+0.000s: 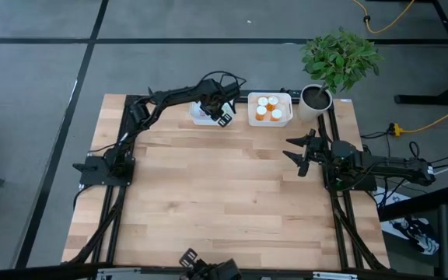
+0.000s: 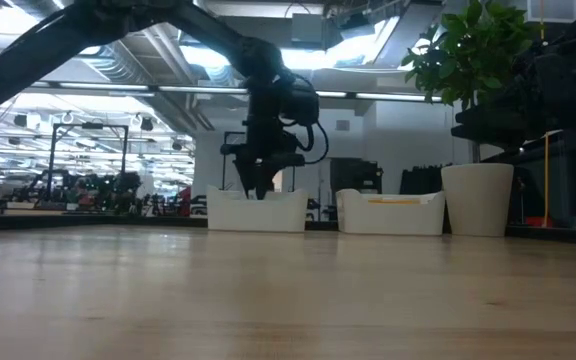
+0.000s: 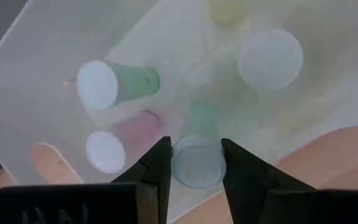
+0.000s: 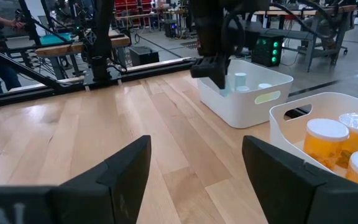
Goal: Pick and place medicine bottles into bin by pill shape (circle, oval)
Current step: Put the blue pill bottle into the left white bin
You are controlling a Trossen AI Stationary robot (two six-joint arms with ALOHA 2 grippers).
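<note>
Left wrist view shows the left gripper point(image 3: 196, 163) closed on a small green vial point(image 3: 197, 152): its two dark fingers press the round pale cap from both sides, and the green body points away from the camera. This happens inside the left bin point(image 3: 48, 74), a white tray at the far edge of the table point(image 1: 224, 194). Beside it stand another green vial point(image 3: 114, 84), a pink vial point(image 3: 120, 140) and a larger white cap point(image 3: 270, 59); a yellowish thing at the frame edge is cut off. The right bin point(image 1: 270, 110) holds orange bottles point(image 1: 268, 108) with white caps. The right gripper point(image 1: 303, 152) waits partly open and empty at the right side of the table. Pill shapes cannot be made out.
</note>
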